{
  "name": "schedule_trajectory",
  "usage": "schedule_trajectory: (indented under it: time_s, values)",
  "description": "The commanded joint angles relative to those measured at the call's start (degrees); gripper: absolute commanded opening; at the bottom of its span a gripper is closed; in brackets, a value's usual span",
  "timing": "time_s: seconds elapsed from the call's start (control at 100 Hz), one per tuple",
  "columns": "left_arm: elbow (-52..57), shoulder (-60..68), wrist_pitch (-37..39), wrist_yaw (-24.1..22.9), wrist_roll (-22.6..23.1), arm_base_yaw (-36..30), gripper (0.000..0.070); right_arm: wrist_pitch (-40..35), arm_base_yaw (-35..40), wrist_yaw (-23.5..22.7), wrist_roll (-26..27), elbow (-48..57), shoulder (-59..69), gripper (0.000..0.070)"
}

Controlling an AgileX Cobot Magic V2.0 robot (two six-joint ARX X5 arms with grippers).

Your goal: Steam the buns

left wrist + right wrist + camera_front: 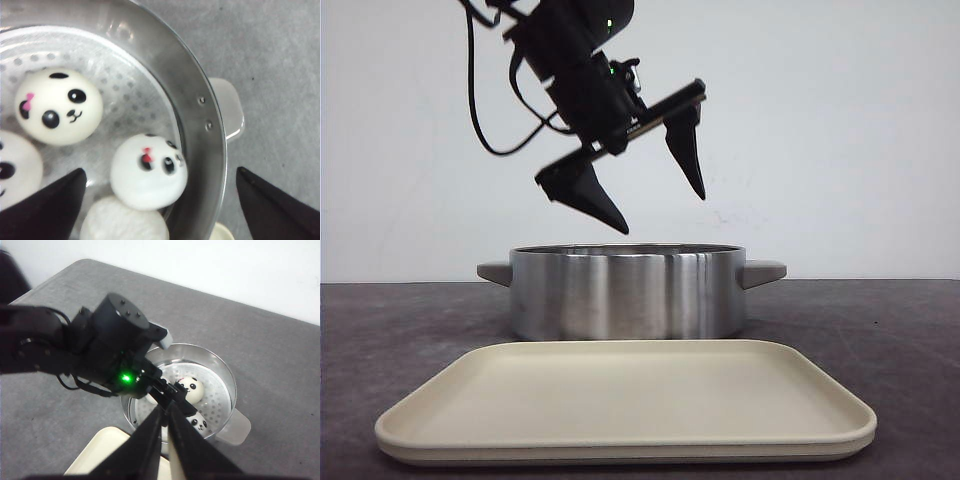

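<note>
Fingers of the left gripper [658, 192] spread wide, holding nothing, hanging tilted in the air above the steel steamer pot [628, 292]. From the left wrist view one fingertip [47, 207] sits over the pot's inside, the other over the bench outside the pot wall.

Right gripper [165, 422] fingers pressed close together, only a thin slit between them, nothing visible in it; it is high above the near side of the pot, well clear.

Panda buns all inside the pot on the perforated steamer plate [135, 95]. Left wrist view shows four: one bun with a pink bow [58, 106] face up, well inside the pot; a second bun [148, 171] near the pot wall, face with a pink mark; a third bun [19, 167] cut by the frame edge, partly behind the fingertip; a fourth bun [125, 220] turned plain white side up, touching the second.

Pot stands on the grey bench [880, 330], grey side handles [764, 271] on both sides. Beige tray [620, 400] lies on the bench in front of the pot, nothing on it.
</note>
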Motion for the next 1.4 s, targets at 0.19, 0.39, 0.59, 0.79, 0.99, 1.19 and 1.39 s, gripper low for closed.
schedule_trajectory:
  time_s: [0.19, 0.39, 0.59, 0.79, 0.99, 1.19, 1.39]
  values:
    - [1.4, -13.6, -6.4, -13.6, 4.0, -1.8, 0.0098, 0.3, 0.4, 7.8, -1.4, -2.9, 0.5, 0.0013]
    - [1.4, -27.7, -9.0, -17.0, 7.6, -2.8, 0.0075, 9.2, 0.4, 8.6, -1.4, -12.1, -1.3, 0.0013]
    - [0.7, -40.9, -16.7, -21.7, 7.6, -2.8, 0.0057, 24.6, 1.2, 7.6, -1.2, -25.9, -6.3, 0.0013]
    - [-6.0, -56.7, -18.7, -26.3, 7.7, -2.8, 0.0015, 32.0, 1.5, 7.7, 1.4, -34.5, -9.5, 0.0013]
    - [-16.9, -71.2, -18.7, -28.5, 8.1, -2.8, 0.0010, 42.6, 2.3, 8.2, 1.9, -39.1, -12.0, 0.0013]
    - [-22.6, -78.2, -19.3, -30.3, 7.4, -2.8, 0.0012, 46.0, 2.4, 8.2, 1.7, -39.1, -11.9, 0.0013]
    - [-22.7, -78.8, -22.2, -30.3, 7.4, -2.8, 0.0015, 47.7, 2.3, 8.3, 1.7, -39.1, -12.0, 0.0013]
